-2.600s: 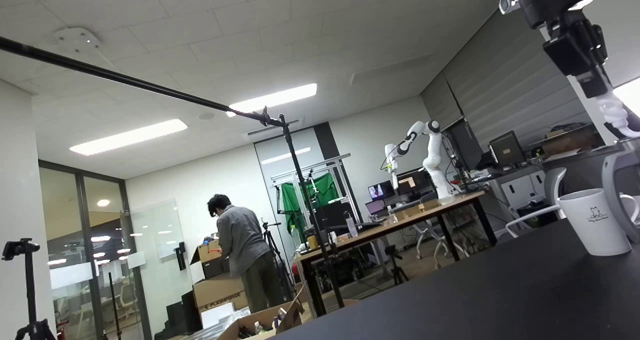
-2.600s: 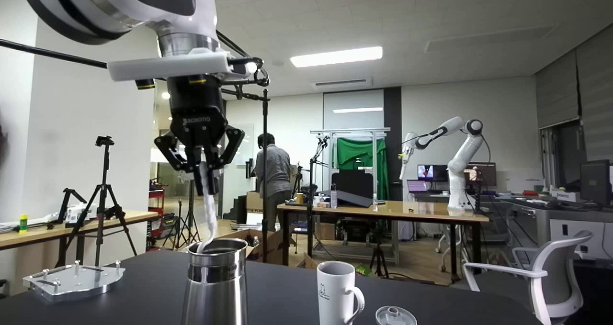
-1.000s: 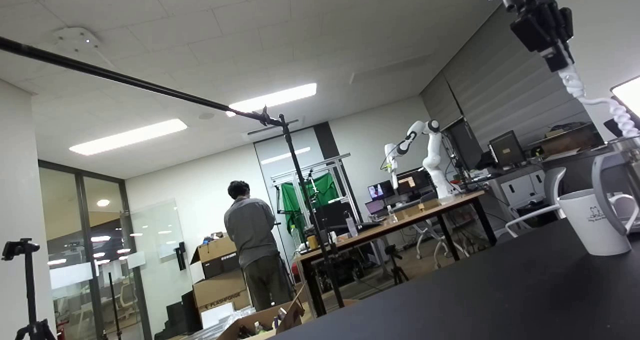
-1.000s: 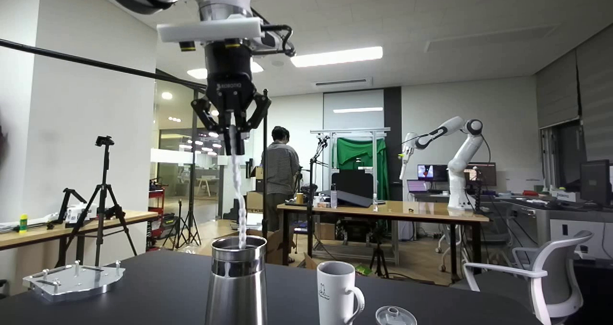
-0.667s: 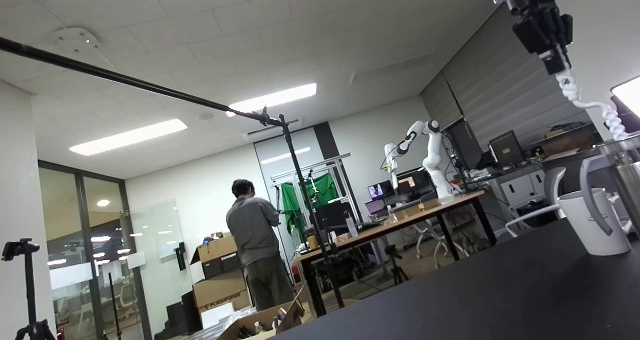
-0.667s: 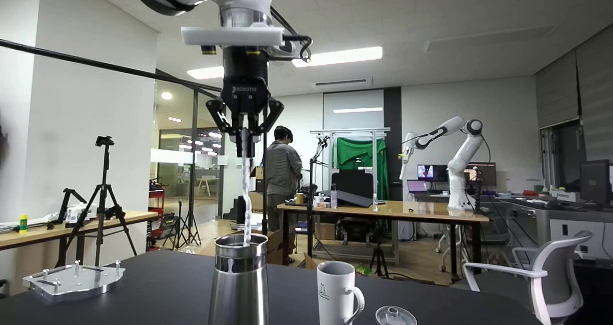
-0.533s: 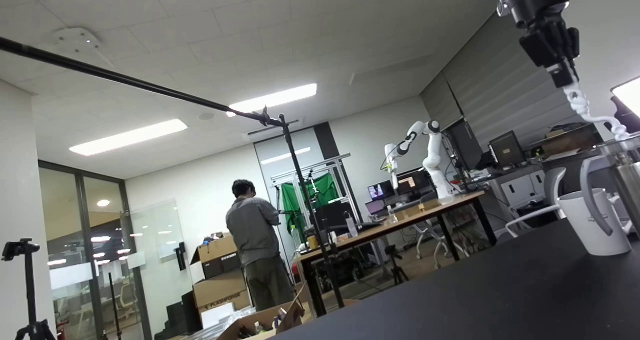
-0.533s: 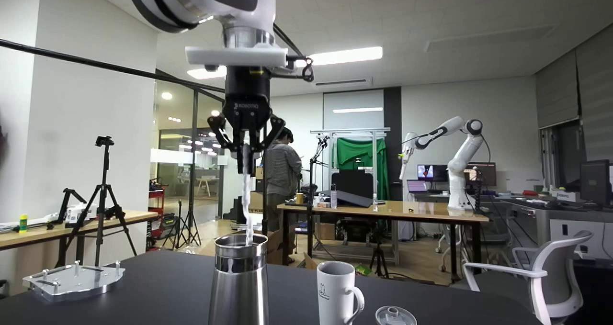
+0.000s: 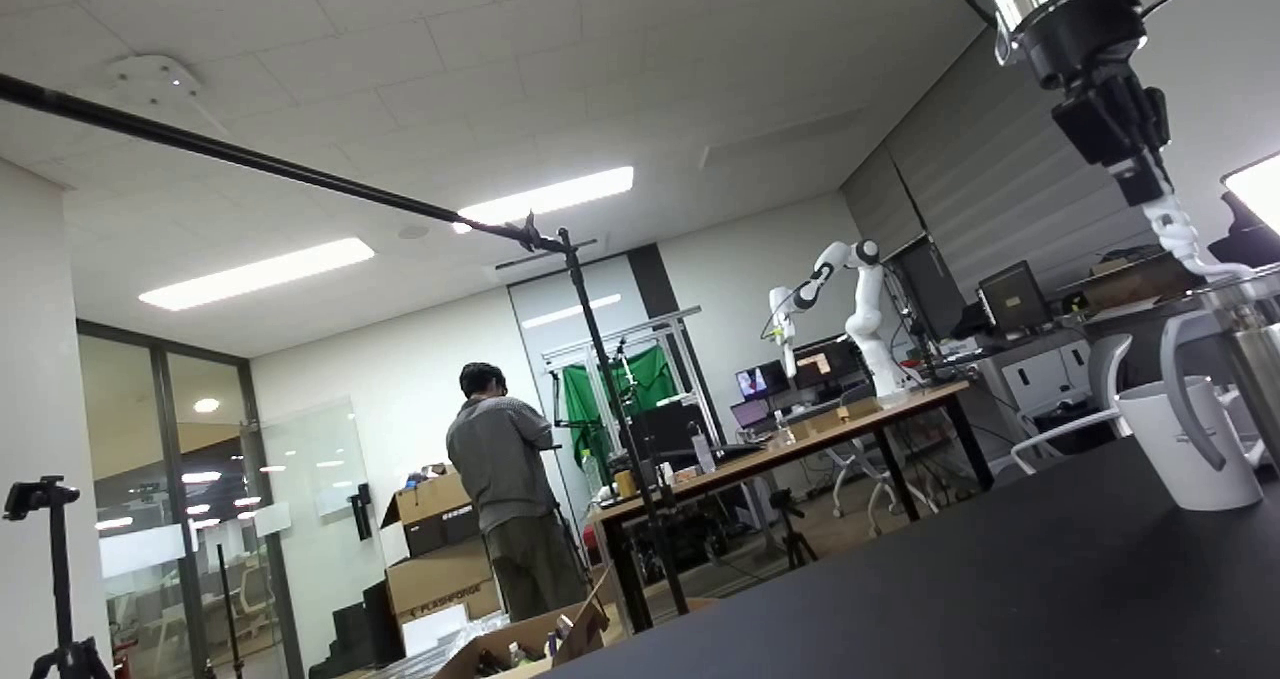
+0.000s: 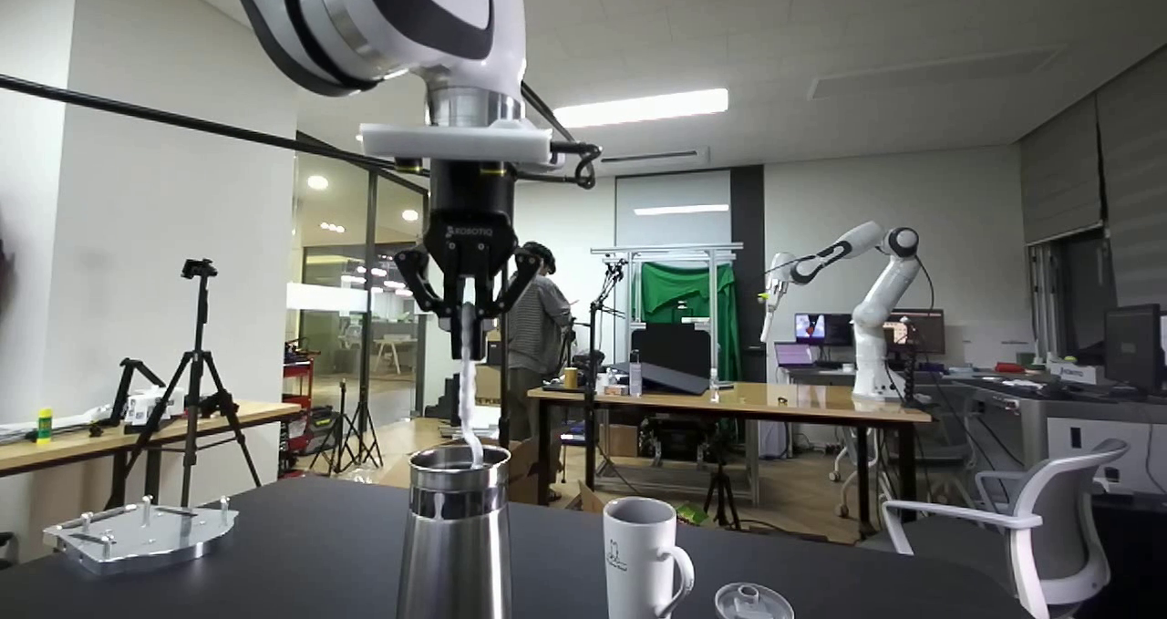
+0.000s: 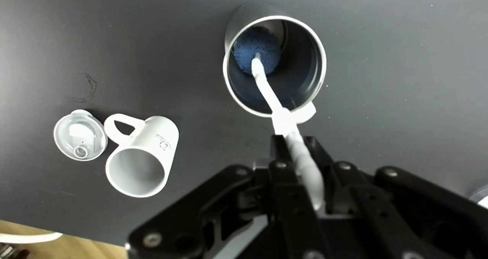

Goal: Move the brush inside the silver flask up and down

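The jaws were pointed downward and narrowed onto the upper part of a bottle brush (image 10: 468, 391), whose white twisted handle was held between them. Below the grip the handle was bent, as seen in both exterior views, and its lower end was inserted through the mouth of a stainless-steel flask (image 10: 459, 564). In the wrist view the brush's blue bristle head (image 11: 248, 47) was seen inside the flask, off-centre and near the wall. The flask was stood upright on a black counter (image 10: 292, 546), its grey loop handle (image 9: 1178, 384) shown in an exterior view. Near it a white mug (image 11: 164, 137) was placed upright, and a clear lid (image 11: 81, 135) was laid just beside the mug's handle; whether these touched could not be told. On the flask's other side, well apart, a metal plate (image 10: 141, 541) with short posts was set on the counter. Farther back, a separate robot arm (image 10: 880, 300) was mounted on a wood-topped counter (image 10: 757, 400), and a person (image 9: 500, 449) in a grey shirt was seen from behind.
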Controlling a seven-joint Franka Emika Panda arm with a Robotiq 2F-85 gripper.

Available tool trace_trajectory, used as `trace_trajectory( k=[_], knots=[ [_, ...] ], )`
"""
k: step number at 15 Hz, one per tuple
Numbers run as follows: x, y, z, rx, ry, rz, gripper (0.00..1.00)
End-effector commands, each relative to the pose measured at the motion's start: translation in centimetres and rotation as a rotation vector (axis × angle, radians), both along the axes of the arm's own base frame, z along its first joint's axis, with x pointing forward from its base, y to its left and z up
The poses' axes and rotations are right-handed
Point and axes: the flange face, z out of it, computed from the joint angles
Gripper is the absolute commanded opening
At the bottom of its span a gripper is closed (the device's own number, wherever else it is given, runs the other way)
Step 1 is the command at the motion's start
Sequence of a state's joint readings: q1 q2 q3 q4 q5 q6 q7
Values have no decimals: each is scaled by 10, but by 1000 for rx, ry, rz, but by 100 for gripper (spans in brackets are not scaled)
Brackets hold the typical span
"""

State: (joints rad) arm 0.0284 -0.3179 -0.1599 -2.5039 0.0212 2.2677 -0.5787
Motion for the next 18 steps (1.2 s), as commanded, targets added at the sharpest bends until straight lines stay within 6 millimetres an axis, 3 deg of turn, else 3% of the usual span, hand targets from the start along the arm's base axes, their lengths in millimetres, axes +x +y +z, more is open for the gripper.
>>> trace_trajectory(
  k=[1,3,5,9,12,15,18],
  knots=[
    [-6,-16,57,4,-51,13,4],
    [-8,-24,74,18,-81,6,4],
    [-11,-27,67,31,-77,3,4],
    [-19,-19,9,-26,23,14,4],
    [-18,-12,-14,-102,80,63,4],
    [-13,-13,2,-142,68,98,4],
    [-11,-22,48,-150,9,106,4]
  ],
)
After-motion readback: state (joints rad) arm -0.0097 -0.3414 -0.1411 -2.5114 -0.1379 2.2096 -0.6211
